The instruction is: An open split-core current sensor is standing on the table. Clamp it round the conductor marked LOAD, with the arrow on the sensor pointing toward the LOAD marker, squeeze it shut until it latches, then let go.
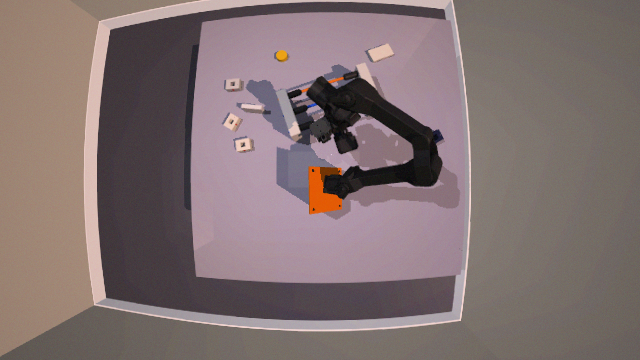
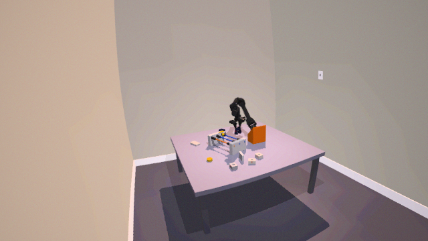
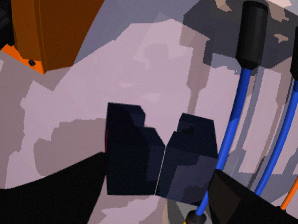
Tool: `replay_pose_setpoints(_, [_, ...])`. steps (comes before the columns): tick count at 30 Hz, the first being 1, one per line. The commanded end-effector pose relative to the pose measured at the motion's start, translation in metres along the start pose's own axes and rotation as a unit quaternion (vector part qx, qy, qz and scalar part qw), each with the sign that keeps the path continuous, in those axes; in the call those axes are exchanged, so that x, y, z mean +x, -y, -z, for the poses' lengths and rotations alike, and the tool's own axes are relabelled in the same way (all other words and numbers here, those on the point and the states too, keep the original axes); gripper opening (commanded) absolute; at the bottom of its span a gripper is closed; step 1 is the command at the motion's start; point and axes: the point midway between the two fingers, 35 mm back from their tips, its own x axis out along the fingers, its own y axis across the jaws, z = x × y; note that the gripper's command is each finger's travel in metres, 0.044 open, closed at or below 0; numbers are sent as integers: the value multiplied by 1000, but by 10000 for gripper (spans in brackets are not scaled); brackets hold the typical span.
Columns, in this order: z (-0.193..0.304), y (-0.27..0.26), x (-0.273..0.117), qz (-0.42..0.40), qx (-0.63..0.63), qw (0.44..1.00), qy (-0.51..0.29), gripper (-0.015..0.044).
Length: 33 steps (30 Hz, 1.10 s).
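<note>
The dark navy split-core sensor is between the fingers of my gripper. Its two halves meet low down and leave a notch between them at the top. A sliver of red shows on its left side; the arrow cannot be made out. My gripper is shut on the sensor, off the table beside the rack. A blue conductor passes just right of the sensor, outside its notch. A second blue conductor and an orange one lie further right. The LOAD marker is not readable.
The rack's white end blocks hold the conductors. The arm's orange base block stands beside it. Small white blocks, a yellow disc and a white slab lie around.
</note>
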Motion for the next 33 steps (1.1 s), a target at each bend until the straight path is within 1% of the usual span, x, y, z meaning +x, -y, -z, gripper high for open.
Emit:
replay_pose_setpoints(1, [0, 5, -6, 2, 5, 1000, 2, 0])
replay_pose_setpoints(16, [1, 73, 3, 3, 1, 1000, 2, 0])
replay_pose_setpoints(33, [1, 75, 25, 4, 1, 1000, 2, 0])
